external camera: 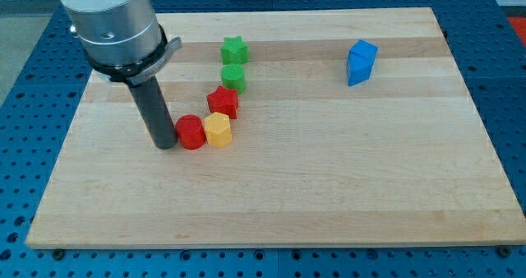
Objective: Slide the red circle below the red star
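Note:
The red circle point(191, 132) lies on the wooden board, left of centre. The red star point(223, 102) sits just up and to the right of it. A yellow block point(218, 131) touches the red circle's right side and sits directly below the red star. My tip point(165, 145) rests on the board right against the red circle's left side.
A green star point(235, 49) and a green block point(234, 77) stand in a column above the red star. Two blue blocks point(361, 62) sit together at the upper right. The board's edge point(49, 187) runs along the left; blue perforated table surrounds it.

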`<action>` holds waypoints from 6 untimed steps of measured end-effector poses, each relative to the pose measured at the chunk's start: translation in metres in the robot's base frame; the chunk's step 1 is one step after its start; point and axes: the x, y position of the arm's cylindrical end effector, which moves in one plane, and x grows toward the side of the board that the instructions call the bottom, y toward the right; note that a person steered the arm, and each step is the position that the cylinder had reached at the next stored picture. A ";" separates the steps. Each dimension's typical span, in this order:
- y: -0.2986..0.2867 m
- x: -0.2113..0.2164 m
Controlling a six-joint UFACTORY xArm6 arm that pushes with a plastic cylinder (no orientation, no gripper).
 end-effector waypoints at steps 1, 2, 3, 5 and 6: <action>0.024 0.000; 0.027 0.000; 0.028 0.000; 0.046 0.000; 0.045 0.000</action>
